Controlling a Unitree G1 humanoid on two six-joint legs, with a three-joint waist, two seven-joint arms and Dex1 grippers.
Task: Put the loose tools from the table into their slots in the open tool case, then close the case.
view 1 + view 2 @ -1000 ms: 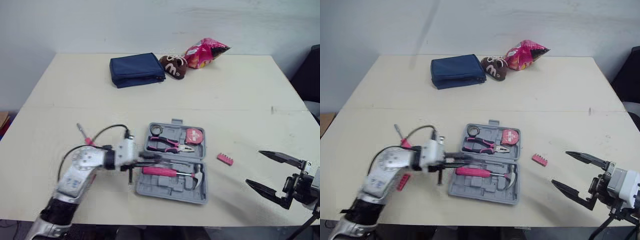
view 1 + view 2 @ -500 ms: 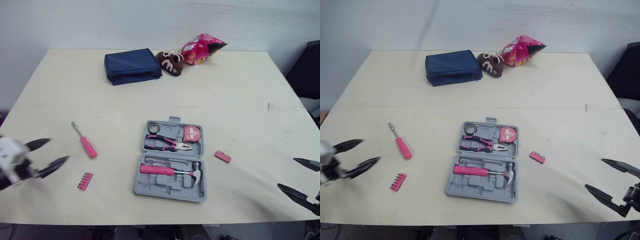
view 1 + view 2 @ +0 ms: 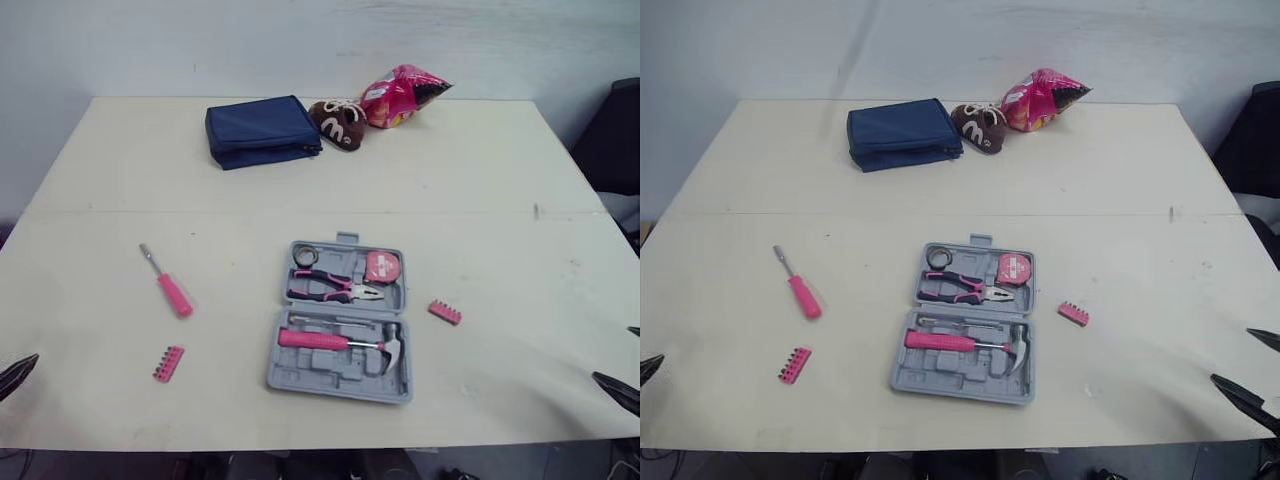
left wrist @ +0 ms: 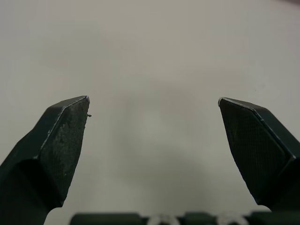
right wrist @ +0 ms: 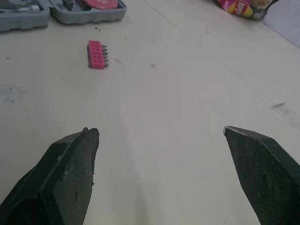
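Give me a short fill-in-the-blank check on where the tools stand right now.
1. The tool case lies ___.
2. The hammer rests ___ the case.
3. The pink screwdriver lies loose on the case's ___ side.
4. One bit holder lies loose on the case's ___ side.
Missing words: open; inside; left; right.

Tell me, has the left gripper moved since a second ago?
Yes. The left gripper was at the tool case's left edge; now it has pulled back leftward to the table's near-left edge, beyond the pink bit holder.
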